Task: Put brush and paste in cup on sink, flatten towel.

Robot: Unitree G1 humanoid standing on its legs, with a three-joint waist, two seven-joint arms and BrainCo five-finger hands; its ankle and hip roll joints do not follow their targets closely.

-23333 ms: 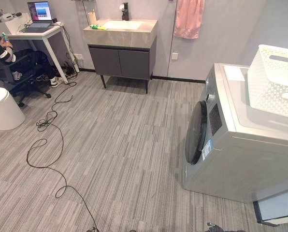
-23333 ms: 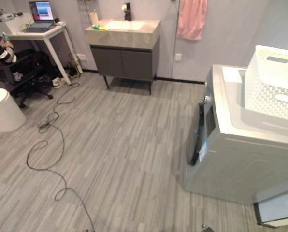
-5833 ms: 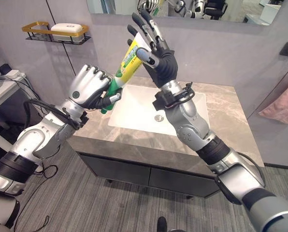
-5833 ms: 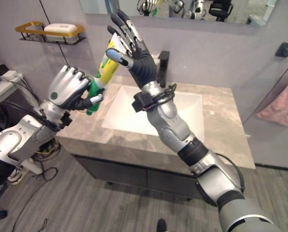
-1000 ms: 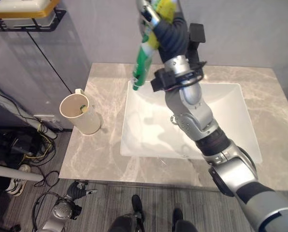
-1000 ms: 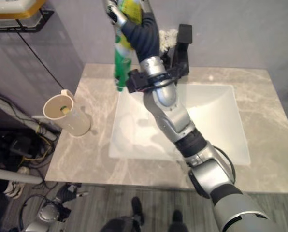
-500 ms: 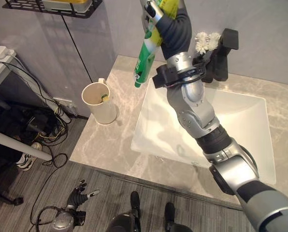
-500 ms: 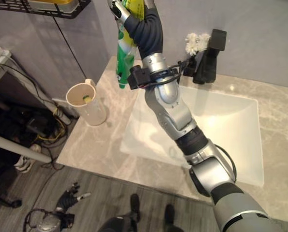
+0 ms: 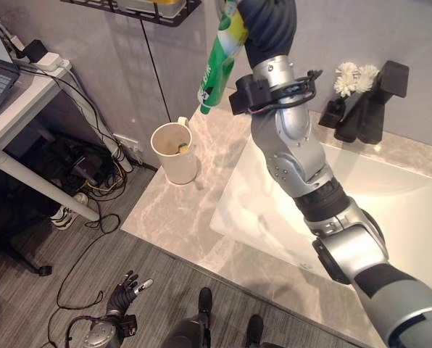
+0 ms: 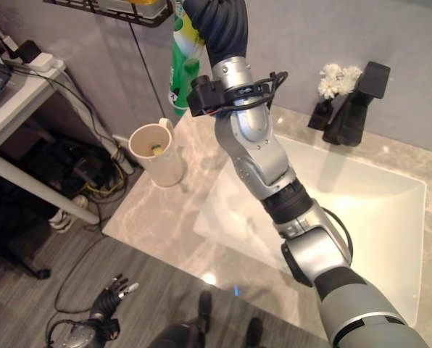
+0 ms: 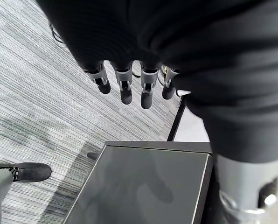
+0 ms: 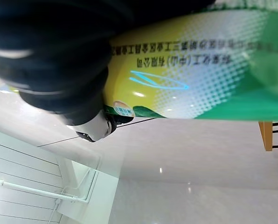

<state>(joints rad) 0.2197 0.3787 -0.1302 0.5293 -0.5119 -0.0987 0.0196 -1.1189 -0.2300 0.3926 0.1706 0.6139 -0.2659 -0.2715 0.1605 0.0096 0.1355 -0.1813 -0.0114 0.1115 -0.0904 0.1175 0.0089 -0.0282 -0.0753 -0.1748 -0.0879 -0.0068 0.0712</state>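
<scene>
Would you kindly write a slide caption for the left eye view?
Right robot hand holds the green toothpaste tube raised above the cream cup on the marble sink counter.

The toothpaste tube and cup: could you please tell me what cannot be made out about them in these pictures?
- Toothpaste tube: its upper end and the grip of the right hand are cut off by the eye views' top edge; the right wrist view is too close.
- Cup: something small and yellow-green inside, too small to identify.
</scene>
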